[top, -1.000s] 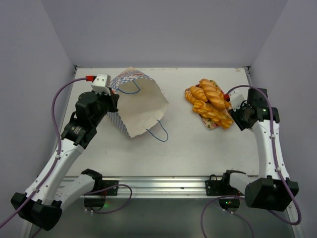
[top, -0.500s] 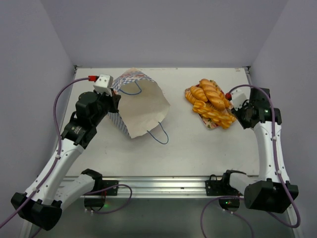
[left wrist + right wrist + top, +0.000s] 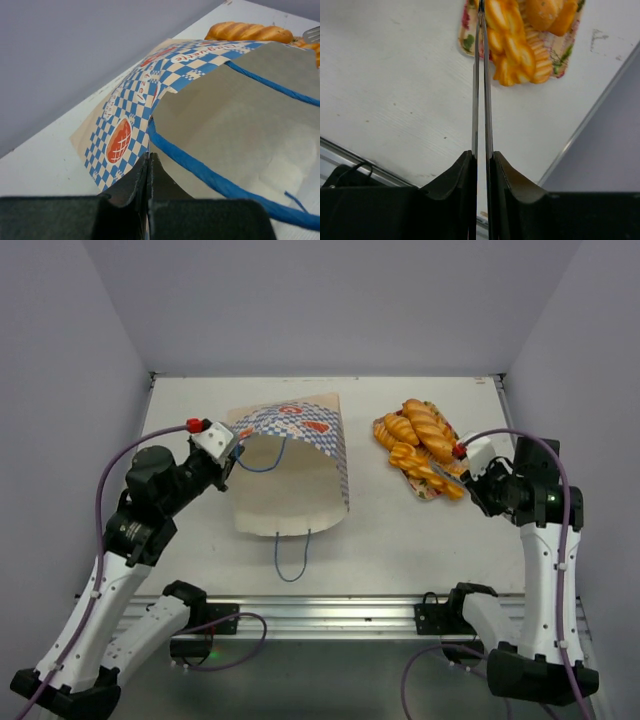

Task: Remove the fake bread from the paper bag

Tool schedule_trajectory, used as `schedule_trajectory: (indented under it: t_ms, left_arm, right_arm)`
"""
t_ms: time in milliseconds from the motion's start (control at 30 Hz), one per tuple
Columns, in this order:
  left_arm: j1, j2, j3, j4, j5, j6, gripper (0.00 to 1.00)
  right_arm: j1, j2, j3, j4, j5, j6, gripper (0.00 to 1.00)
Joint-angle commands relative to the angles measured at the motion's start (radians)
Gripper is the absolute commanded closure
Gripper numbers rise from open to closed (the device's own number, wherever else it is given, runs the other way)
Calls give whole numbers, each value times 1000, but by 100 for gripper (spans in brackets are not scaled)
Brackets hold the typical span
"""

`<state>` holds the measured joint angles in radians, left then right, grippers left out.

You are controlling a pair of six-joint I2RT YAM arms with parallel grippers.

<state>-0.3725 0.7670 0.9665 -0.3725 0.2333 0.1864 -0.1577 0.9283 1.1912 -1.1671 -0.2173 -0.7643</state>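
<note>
Top view: bag (image 3: 290, 480) is on the table (image 3: 400, 540), left of centre. Its checkered band w/ red logos faces the far side, plain tan part faces the near edge. One blue cord handle (image 3: 290, 558) trails off the bag's near edge onto the table. A 2nd cord loops at the bag's left side, just beside the L gripper (image 3: 233, 447).

L gripper: jaws closed on the bag's left edge, next to the checkered band. L wrist view agrees: fingers meet w/ the paper rim pinched btw them. Bag not lying flat: its rim is held up. Inside of bag visible.

Bread (image 3: 420, 443): glossy orange pile, long ridged loaves on top. All visible pieces sit on the floral tray (image 3: 465, 44) at the far right of the table, well apart from the bag.

R gripper (image 3: 461, 468): at the near-right side of the tray, pointing at the pile. R wrist view: the two thin arms of metal tongs lie parallel w/ only a narrow slit, held btw the black jaws. Tips are over the tray edge and bread; touching or not, can't tell.
</note>
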Motion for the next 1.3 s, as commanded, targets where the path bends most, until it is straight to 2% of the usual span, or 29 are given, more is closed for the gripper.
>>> schedule_trajectory:
  t_ms: [0,133,233,400,500,633,700,833,967,1000,1100,1133,1200,1233,1267]
  left_arm:
    - [7,-32,-2,-19,41,95,100]
    - [7,21,73,-34,-3,9,100]
    - [7,132,207,-98,-64,-74,100]
    - [29,375,461,-224,-140,-177,100]
    - [113,527,585,-258,-36,-252,100]
    - [255,763,693,-266,195,-309,100]
    - [303,831,734,-246,277,-340,100]
    - [345,983,814,-241,317,-369,100]
    - [373,1020,834,-201,298,-421,99]
    - [409,1023,834,-194,291,-429,98]
    - [425,1019,834,-175,276,-449,82]
    - [425,1006,834,-171,268,-452,66]
    - [426,988,825,-149,258,-462,49]
    - [428,965,819,-128,259,-473,36]
    - [428,951,813,-114,259,-479,31]
  right_arm:
    - [-2,-17,24,-54,-230,-59,88]
    - [0,20,39,-29,-349,-46,88]
    - [1,64,64,16,-425,-9,89]
    - [15,102,82,167,-453,111,89]
    - [18,115,70,228,-470,160,89]
    - [24,119,29,276,-491,195,89]
    - [24,113,12,290,-493,206,89]
    - [24,98,-33,305,-487,203,89]
    - [26,92,-54,310,-487,198,89]
    - [26,95,-58,311,-485,200,89]
    - [26,99,-65,314,-485,198,89]
    - [26,104,-67,314,-484,194,89]
    - [27,110,-70,314,-491,189,89]
    - [29,118,-76,311,-493,178,89]
    - [36,121,-79,310,-495,174,89]
